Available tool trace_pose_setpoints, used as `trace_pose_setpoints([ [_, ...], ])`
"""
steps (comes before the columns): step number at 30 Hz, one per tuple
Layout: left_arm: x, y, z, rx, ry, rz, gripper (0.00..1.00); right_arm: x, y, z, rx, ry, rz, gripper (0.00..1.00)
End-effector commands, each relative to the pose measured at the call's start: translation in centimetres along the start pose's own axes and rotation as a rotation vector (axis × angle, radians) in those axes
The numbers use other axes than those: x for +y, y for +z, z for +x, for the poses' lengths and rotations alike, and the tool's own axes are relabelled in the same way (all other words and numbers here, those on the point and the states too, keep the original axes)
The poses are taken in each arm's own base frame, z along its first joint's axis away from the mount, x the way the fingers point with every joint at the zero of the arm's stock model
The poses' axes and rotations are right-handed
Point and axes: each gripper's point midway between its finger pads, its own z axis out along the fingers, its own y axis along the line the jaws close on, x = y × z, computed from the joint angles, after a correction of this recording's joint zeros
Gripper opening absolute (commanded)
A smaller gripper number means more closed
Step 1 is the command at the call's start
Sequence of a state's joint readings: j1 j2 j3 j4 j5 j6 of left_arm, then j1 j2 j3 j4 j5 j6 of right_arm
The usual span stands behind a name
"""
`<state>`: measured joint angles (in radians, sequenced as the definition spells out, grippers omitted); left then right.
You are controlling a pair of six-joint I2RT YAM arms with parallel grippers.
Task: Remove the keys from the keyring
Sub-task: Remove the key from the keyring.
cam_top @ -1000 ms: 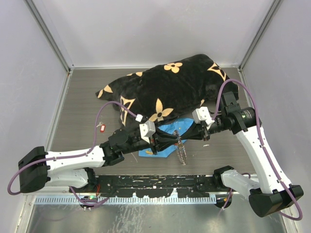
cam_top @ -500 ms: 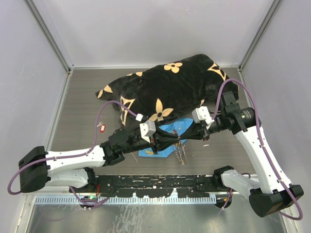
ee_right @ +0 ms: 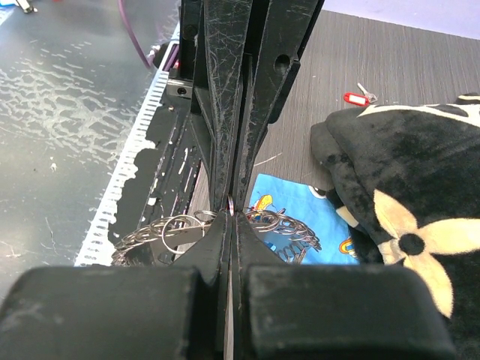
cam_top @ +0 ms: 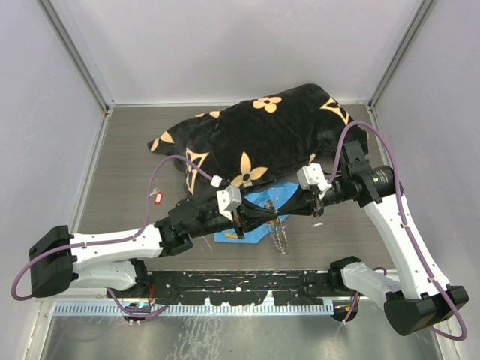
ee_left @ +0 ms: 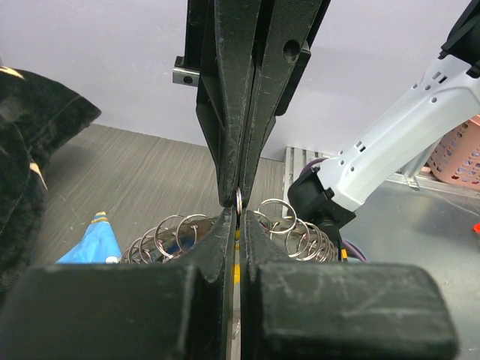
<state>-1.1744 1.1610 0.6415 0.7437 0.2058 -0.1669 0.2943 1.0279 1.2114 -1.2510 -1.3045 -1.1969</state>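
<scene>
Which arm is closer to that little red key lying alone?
Left. The left arm passes just right of the red key; the right arm stands far across to its right.

Three views on one meeting point

The top camera looks down from high over the near edge, taking in the whole tabletop point(cam_top: 127, 150). Each wrist camera sits close behind its own fingers and looks along them. The left fingers point(ee_left: 214, 240) face rightward at the right arm point(ee_left: 397, 127), and the right fingers point(ee_right: 210, 240) face leftward. All three views share the keyring point(cam_top: 280, 238) and the blue cloth point(cam_top: 259, 201).
</scene>
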Motion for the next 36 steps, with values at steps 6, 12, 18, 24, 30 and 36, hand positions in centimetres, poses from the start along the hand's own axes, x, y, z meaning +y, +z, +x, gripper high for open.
trace_pose_setpoints([
  [6,0.2,0.1,-2.7,0.053,0.016,-0.041,0.0,0.7,-0.1,-0.6,-0.007,-0.037,-0.006,0.07],
  [12,0.4,-0.8,-2.0,0.174,0.012,-0.064,0.0,0.3,-0.2,-0.5,0.019,-0.017,0.015,0.24],
  [18,-0.1,-1.2,-1.3,0.335,-0.014,-0.037,0.0,-0.4,-0.4,-0.5,0.044,0.004,0.046,0.38],
  [24,-0.3,-1.4,-1.0,0.498,-0.036,-0.025,0.0,-0.6,-0.3,-0.7,0.049,0.017,0.055,0.41],
  [30,-0.6,-1.3,-0.5,0.647,-0.074,-0.002,0.0,-0.6,-0.1,-1.4,0.023,0.027,0.049,0.4],
  [36,0.0,-1.1,-1.0,0.707,-0.094,-0.002,0.0,0.0,-0.1,-1.8,0.004,0.035,0.034,0.39],
])
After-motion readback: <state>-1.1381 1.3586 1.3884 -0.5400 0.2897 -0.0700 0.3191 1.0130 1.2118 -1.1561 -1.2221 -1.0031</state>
